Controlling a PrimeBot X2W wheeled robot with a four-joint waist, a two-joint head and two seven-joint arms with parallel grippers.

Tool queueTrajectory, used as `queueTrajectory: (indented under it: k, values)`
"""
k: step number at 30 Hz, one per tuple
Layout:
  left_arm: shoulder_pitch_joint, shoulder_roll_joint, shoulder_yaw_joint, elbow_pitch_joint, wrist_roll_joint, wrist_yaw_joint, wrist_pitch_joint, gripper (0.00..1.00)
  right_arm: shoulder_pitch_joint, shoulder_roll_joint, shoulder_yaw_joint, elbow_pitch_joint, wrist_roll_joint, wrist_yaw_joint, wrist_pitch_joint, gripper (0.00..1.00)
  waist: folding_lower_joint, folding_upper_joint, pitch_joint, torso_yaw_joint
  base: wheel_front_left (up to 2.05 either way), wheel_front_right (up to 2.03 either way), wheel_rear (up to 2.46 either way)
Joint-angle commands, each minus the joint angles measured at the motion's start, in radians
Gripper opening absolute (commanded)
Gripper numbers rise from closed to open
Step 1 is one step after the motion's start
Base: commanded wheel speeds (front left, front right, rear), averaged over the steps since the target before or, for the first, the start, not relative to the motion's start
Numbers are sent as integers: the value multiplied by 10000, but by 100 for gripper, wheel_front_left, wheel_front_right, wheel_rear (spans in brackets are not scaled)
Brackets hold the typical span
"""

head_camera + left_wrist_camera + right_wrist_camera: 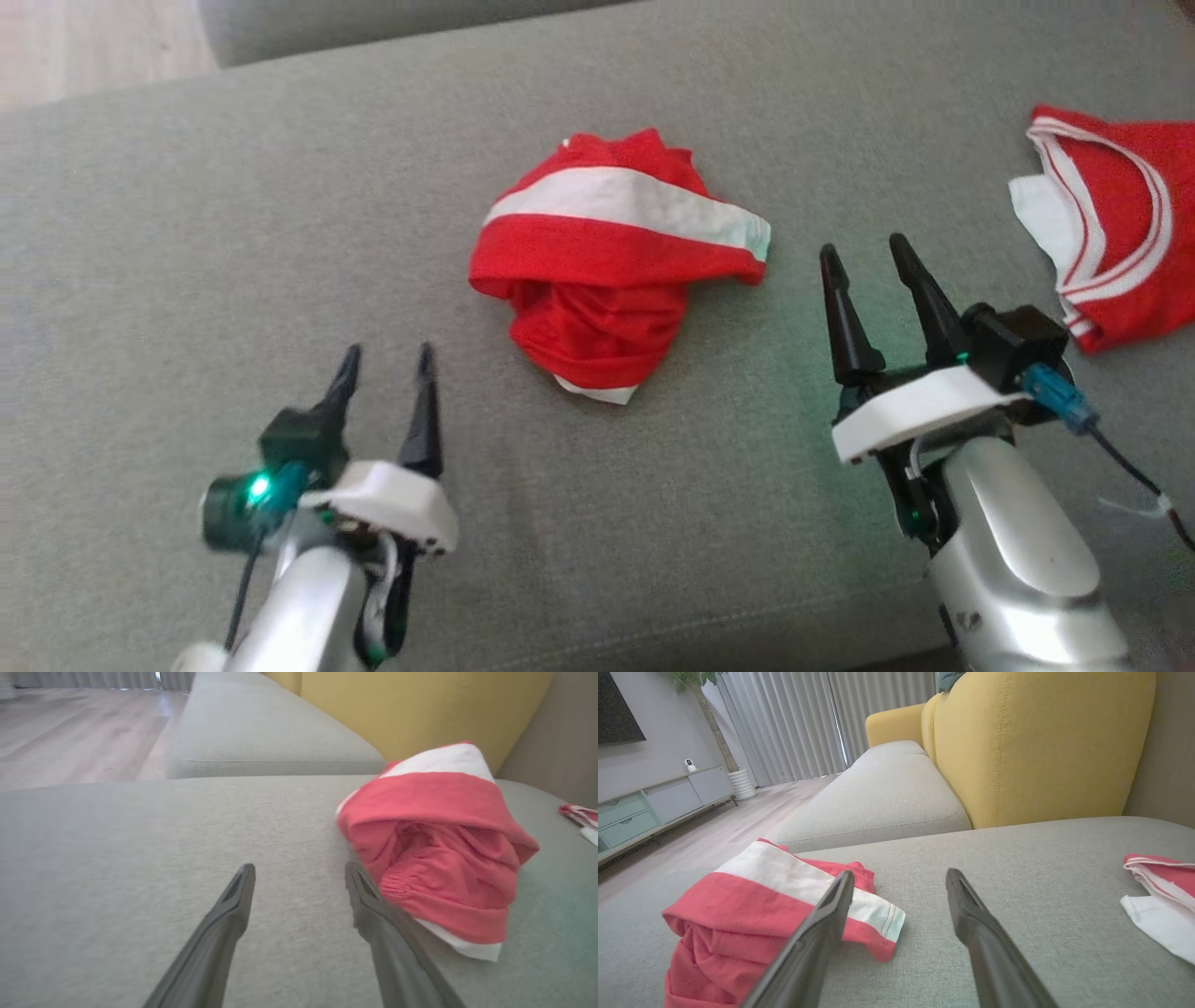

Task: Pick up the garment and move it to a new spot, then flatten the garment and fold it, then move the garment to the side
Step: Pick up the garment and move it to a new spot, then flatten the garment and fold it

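A crumpled red-and-white garment point(616, 261) lies mid-way across a grey sofa cushion point(280, 233). The left pincer point(387, 359) and right pincer point(868, 257) flank it, fingers apart and empty. A second garment point(1120, 233) lies far right.

The garment point(616, 261) lies at the centre of the seat cushion point(233, 233). A 2nd garment point(1111, 224) lies well apart, to its right. The left gripper point(389, 350) is before and left of the garment. The right gripper point(863, 245) is between the 2 garments.
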Motion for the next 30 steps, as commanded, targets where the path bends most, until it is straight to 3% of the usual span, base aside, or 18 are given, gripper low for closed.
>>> queueTrajectory:
  k: [1,15,30]
  values:
    - [-30,77,541,-491,165,85,-124,100,37,102,123,-239,-60,65,-110,100,0,0,-279,240,0,0,0]
    - [2463,-295,3331,-1910,815,159,-124,100,919,102,-35,5,63,65,-110,100,0,0,-1103,529,0,0,0]
    - [2954,-449,4095,-1968,1262,-151,-124,100,1340,103,-306,-77,-148,65,-110,100,0,0,-1322,1020,0,0,0]
